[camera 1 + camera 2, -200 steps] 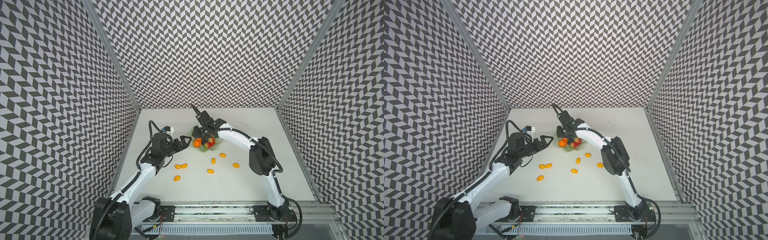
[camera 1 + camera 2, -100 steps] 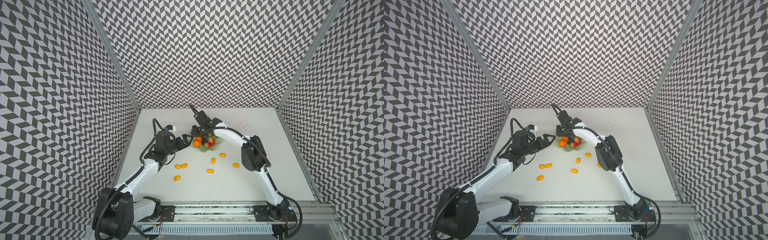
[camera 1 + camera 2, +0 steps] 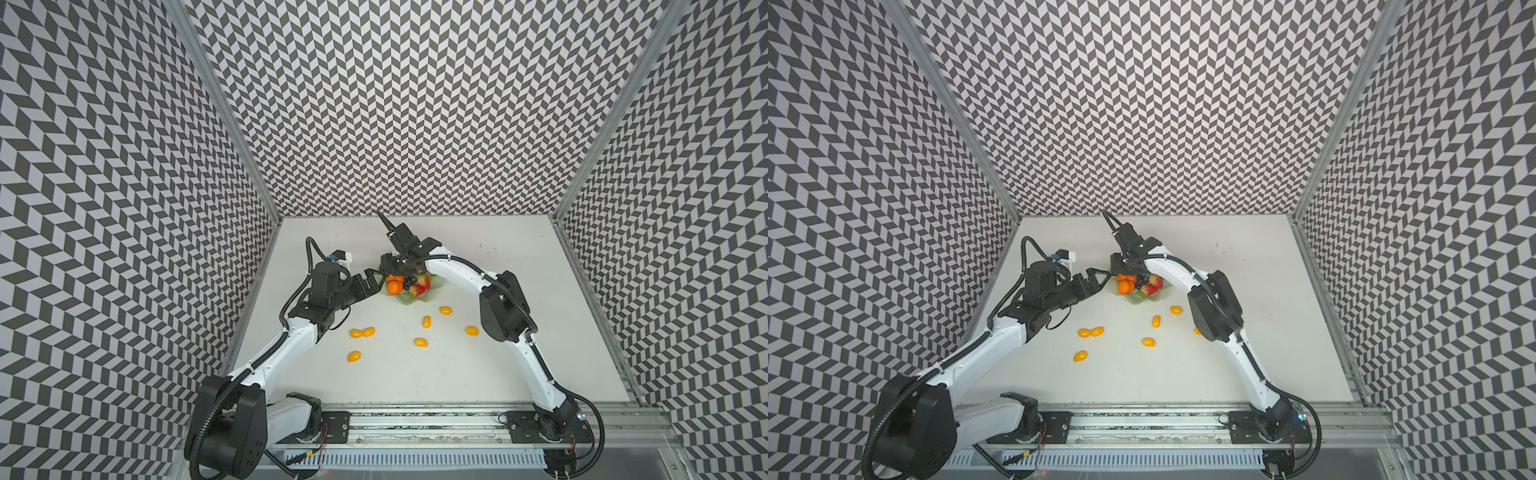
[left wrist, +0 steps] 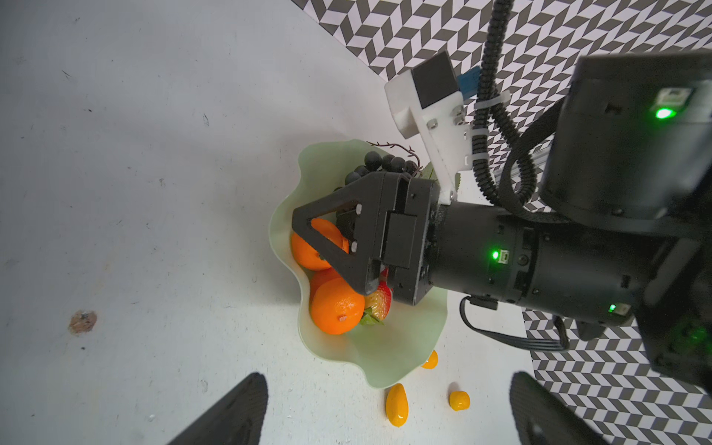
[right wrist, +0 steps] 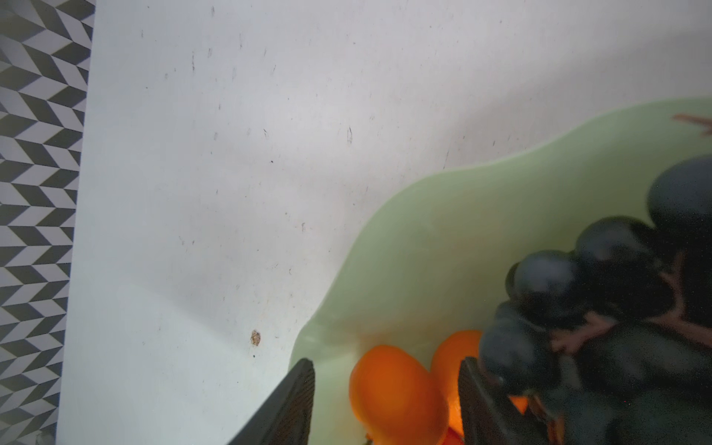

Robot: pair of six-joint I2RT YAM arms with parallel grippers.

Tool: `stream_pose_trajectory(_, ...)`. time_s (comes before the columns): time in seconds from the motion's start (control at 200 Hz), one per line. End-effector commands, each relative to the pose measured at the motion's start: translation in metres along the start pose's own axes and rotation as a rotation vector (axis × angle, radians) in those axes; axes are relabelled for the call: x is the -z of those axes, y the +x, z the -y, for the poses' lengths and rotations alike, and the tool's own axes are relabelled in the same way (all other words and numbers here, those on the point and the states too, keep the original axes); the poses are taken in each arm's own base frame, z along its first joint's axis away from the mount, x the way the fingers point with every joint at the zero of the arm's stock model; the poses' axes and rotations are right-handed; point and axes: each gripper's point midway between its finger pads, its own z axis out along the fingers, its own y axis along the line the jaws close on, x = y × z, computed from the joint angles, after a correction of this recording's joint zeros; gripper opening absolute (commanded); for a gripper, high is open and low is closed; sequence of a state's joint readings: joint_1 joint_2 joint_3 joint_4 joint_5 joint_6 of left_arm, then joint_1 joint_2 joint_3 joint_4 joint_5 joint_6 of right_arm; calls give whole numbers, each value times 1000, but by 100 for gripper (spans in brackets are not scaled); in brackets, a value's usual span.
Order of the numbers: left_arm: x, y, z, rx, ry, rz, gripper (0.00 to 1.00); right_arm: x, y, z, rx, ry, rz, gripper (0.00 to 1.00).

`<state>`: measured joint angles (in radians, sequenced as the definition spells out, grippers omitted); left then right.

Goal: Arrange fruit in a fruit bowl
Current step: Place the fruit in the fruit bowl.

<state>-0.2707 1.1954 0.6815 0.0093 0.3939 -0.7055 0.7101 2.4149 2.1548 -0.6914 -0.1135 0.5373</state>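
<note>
The pale green fruit bowl (image 3: 434, 286) (image 3: 1135, 299) (image 4: 400, 346) (image 5: 424, 246) stands mid-table and holds tangerines (image 4: 337, 308), a strawberry (image 4: 380, 302) and a dark grape bunch (image 4: 381, 163) (image 5: 601, 293). My right gripper (image 3: 388, 268) (image 3: 1116, 268) (image 5: 385, 408) points down into the bowl. It is open, its fingers (image 5: 293, 404) either side of a tangerine (image 5: 397, 393) with gaps showing. My left gripper (image 3: 372, 279) (image 3: 1097, 276) (image 4: 385, 420) hovers just left of the bowl, wide open and holding nothing.
Several yellow-orange kumquats (image 3: 356, 333) (image 3: 1085, 333) lie loose on the white table in front of the bowl, one (image 4: 397, 404) close to its rim. Patterned walls close in the left, back and right sides. A small brown stain (image 5: 255, 338) marks the table.
My right gripper's jaws have opened wider around the tangerine in the bowl, and its elbow has swung left. The left gripper has edged closer to the bowl.
</note>
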Motion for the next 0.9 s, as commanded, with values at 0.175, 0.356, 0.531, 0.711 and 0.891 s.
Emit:
stream_pose_trajectory(0.175,28,-7,19,-67,16,43,100,67,-26,-31,45,-86,71,61)
stream_pose_trajectory(0.356,48,0,35,-133,75,46,100,119,-24,-44,124,-149,161,59)
stream_pose_trajectory(0.531,53,9,42,-162,103,29,100,169,-18,-32,153,-133,288,53)
stream_pose_trajectory(0.711,44,24,57,-199,137,-8,100,210,-6,11,119,-22,486,55)
stream_pose_trajectory(0.891,27,52,81,-244,191,-68,100,236,31,57,149,88,517,62)
